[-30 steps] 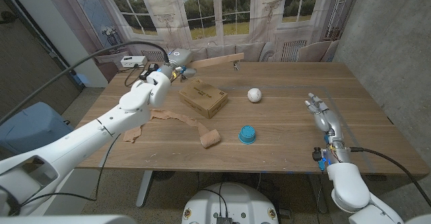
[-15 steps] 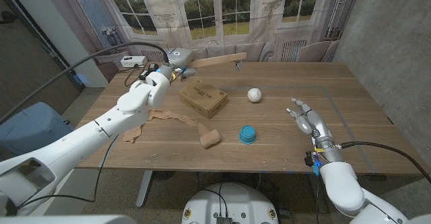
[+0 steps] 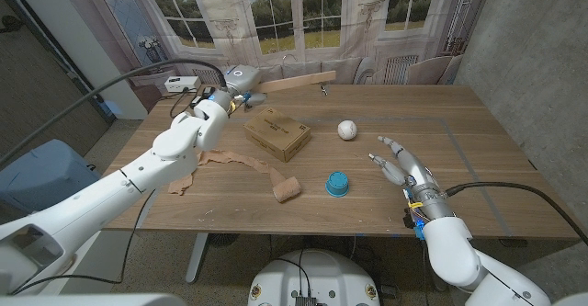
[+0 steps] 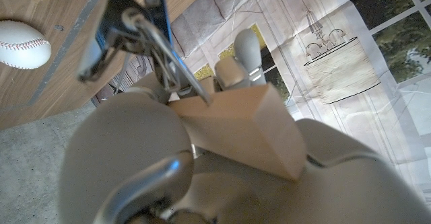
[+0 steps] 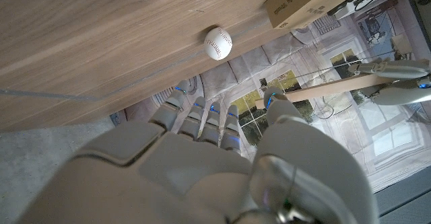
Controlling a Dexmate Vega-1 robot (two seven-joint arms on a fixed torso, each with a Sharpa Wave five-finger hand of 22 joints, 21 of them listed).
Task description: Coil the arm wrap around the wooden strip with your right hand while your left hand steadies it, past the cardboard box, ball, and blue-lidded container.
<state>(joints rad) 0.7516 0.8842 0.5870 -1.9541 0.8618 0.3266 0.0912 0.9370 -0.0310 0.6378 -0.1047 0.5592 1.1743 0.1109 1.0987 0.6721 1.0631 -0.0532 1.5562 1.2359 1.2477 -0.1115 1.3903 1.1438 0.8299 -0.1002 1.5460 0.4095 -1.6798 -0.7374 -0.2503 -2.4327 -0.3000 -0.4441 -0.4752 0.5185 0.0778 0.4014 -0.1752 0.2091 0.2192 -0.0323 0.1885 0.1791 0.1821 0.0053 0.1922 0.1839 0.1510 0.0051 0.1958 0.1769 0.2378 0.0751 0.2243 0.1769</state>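
left hand grips the wooden strip at upper centre of the head view. right hand is released, fingers spread, empty, right of centre. arm wrap lies slack at lower left, rolled end beside the blue-lidded container. risk: the right hand's reach could clip the container or ball; the strip may twist, held at one end.

left hand grips wooden strip | ball on table

light: even, soft daylight | shadows: faint | head view: edges bowed | wrist views: near parts blurred
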